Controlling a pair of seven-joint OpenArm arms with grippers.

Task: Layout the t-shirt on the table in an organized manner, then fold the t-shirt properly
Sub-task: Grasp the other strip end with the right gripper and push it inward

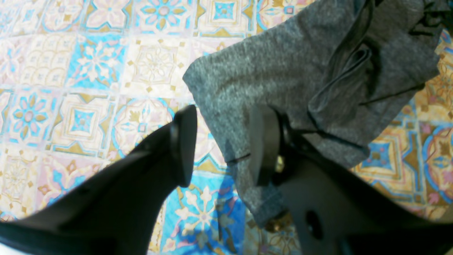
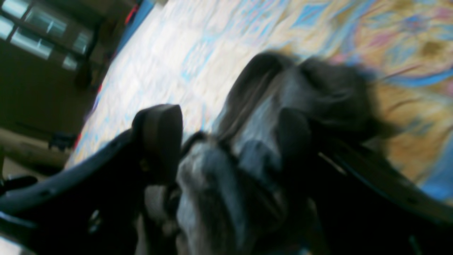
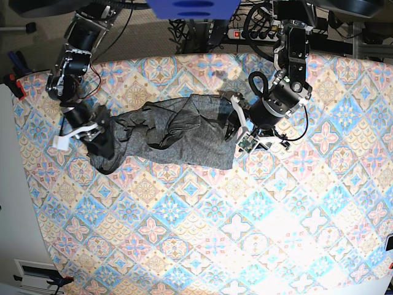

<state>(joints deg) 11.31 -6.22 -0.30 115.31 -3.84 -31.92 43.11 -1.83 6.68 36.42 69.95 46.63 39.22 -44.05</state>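
Tools sit at both ends of the shirt, which lies rumpled and stretched sideways on the upper half of the bench. Reading the base view from its left: the right tool is at the shirt's left end, well above the cloth. Its wrist view is blurred, but grey knit bunches below the two pads, so it is not pinching the shirt yet, jaws wide above it. The middle of the shirt is twisted, with deep folds and an edge rolled over; no sleeve or collar can be picked out with certainty. At the shirt's right end is the left tool. Its jaws stand apart: a hem edge lies on the bench well below both pads, the left pad over bare bench. It grips nothing yet.

This looks like the laying-out step, folding not yet begun. Next the left tool needs a firm pinch on that hem and the right tool one on its end, then both ends should be drawn apart and lowered so the twist comes out flat.
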